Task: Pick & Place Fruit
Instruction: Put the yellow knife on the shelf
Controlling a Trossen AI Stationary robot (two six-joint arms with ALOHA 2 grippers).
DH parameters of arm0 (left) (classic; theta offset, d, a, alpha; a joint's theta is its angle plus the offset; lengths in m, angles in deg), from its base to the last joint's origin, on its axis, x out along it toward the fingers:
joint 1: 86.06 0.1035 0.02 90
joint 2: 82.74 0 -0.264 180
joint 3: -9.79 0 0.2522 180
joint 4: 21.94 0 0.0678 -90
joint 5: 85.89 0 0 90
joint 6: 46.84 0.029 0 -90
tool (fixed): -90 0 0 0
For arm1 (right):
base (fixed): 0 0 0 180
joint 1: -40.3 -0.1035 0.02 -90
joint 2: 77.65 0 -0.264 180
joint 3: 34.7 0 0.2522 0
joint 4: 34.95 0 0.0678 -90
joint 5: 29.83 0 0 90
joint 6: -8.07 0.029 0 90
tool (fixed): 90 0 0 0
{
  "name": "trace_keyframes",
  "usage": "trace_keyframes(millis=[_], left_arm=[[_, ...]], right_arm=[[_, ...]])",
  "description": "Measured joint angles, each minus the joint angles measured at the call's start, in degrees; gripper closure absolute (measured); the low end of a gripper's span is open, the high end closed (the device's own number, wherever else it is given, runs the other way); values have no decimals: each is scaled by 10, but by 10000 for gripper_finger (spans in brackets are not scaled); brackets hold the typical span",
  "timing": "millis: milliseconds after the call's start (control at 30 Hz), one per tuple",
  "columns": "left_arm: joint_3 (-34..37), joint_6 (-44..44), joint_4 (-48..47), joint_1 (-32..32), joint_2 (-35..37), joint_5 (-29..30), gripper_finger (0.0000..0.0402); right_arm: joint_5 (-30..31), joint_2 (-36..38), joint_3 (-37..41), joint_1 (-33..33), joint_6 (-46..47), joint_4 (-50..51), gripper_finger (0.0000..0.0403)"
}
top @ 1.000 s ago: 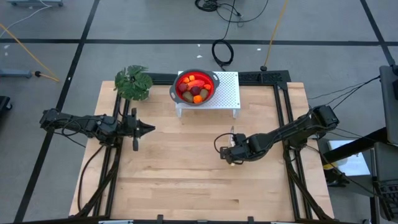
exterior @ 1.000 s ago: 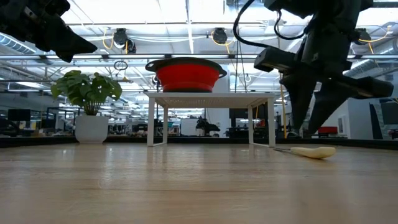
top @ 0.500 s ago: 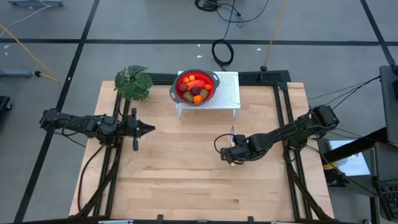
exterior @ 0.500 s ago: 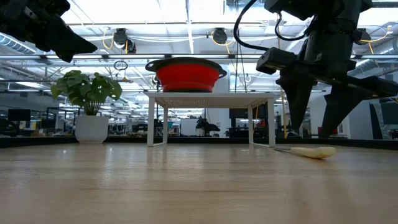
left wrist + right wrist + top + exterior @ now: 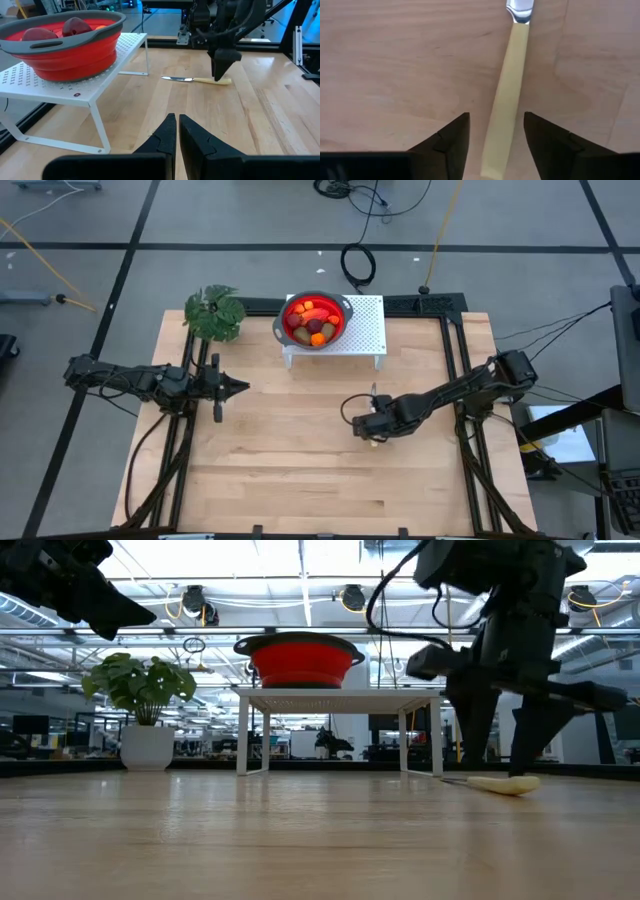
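The fruit (image 5: 312, 322) lies piled in a red bowl (image 5: 312, 295) on a white perforated rack (image 5: 368, 325) at the table's far middle; two dark-red pieces (image 5: 75, 26) show above the rim. My right gripper (image 5: 497, 145) points steeply down at the table's right middle, open, with one finger on each side of the cream handle (image 5: 507, 100) of a slim knife (image 5: 197, 79) lying flat on the wood. A gap shows between each finger and the handle. My left gripper (image 5: 177, 125) hangs shut above the table's left side, holding nothing.
A potted leafy plant (image 5: 214, 312) stands at the far left corner. Bare wood (image 5: 300, 470) spreads over the table's near half and between the two arms. The rack's legs (image 5: 243, 735) stand on the far part of the table.
My right gripper has opened its fingers wider and sunk a little, so its fingertips now stand low on either side of the knife's handle. The knife has stayed where it lay.
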Motion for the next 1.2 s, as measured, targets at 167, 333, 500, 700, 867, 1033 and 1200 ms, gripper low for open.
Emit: trace_keyframes(millis=[167, 333, 500, 700, 867, 1033, 1200], left_arm=[[0, 0, 0, 0, 0, 0, 382], [0, 0, 0, 0, 0, 0, 382], [0, 2, 0, 0, 0, 0, 382], [0, 7, 0, 0, 0, 0, 382], [0, 7, 0, 0, 0, 0, 382], [0, 10, 0, 0, 0, 0, 382], [0, 10, 0, 0, 0, 0, 382]], right_arm=[[-1, -25, 0, 5, -4, -7, 229], [-1, -43, -1, 6, -4, -21, 232], [-19, -62, -2, 6, -1, -18, 232], [-17, -64, -2, 9, 16, -7, 249], [-18, -64, -1, 12, 18, -2, 288], [-20, -64, -1, 16, 20, 1, 330], [-28, -64, -1, 17, 31, 1, 345]])
